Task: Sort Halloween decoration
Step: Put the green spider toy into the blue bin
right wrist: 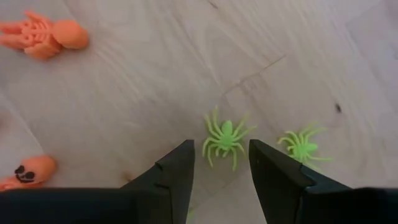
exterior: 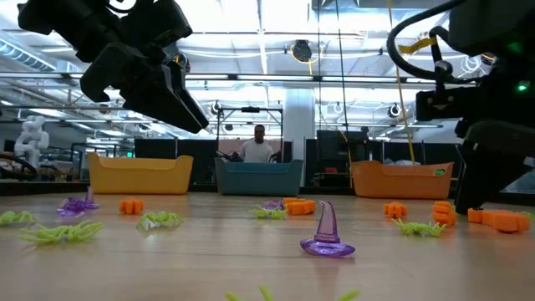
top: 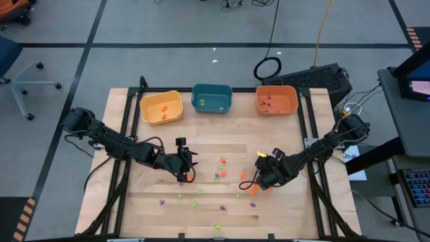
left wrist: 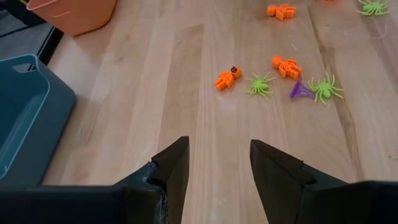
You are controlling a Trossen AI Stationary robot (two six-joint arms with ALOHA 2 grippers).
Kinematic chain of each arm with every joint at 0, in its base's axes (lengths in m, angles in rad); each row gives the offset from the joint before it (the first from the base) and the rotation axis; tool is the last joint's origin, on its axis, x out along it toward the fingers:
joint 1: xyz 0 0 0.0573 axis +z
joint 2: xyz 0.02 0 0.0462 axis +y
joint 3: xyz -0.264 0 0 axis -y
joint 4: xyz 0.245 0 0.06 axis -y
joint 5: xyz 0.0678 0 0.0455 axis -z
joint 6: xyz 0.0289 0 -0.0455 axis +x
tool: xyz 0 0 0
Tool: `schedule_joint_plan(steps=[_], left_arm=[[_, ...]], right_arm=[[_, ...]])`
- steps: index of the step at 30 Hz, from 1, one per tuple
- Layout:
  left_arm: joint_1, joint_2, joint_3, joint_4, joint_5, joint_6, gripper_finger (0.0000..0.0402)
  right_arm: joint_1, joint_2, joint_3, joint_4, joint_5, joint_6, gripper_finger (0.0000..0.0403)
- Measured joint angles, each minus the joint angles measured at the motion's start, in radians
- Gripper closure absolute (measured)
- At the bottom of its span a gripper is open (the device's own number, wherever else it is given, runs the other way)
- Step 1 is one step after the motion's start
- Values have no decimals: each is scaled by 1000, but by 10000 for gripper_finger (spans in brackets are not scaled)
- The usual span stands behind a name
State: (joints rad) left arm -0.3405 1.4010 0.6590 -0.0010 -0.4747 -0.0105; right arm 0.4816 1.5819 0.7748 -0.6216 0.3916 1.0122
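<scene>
On the desk (top: 134, 202), the left end effector (left wrist: 219, 163) and right end effector (right wrist: 221, 163) both hover with fingers parted, holding nothing. A light-green spider (right wrist: 225, 137) lies flat just beyond the right fingertips, legs splayed; a purple witch hat (exterior: 326, 232) stands upright, tip up.

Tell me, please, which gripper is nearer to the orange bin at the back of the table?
The right. The right gripper sits almost straight in front of the orange bin, toward the table's middle. The left gripper is about as far forward but well off to the left, nearer the yellow bin.
</scene>
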Motion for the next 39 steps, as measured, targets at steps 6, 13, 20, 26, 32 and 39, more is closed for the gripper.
schedule_joint_plan(steps=[6,13,20,26,32,39], left_arm=[[0,0,0,0,0,0,233],[0,0,0,0,0,-1,233],[0,0,0,0,0,-1,233],[0,0,0,0,0,-2,233],[0,0,0,0,0,-2,233],[0,0,0,0,0,-2,233]], right_arm=[[-31,-1,-6,25,-49,-6,261],[-54,0,-7,42,-77,6,261],[-63,1,-8,48,-103,23,278],[-63,1,-8,53,-106,23,325],[-62,1,-8,55,-108,16,354],[-62,-8,-7,56,-108,-6,375]])
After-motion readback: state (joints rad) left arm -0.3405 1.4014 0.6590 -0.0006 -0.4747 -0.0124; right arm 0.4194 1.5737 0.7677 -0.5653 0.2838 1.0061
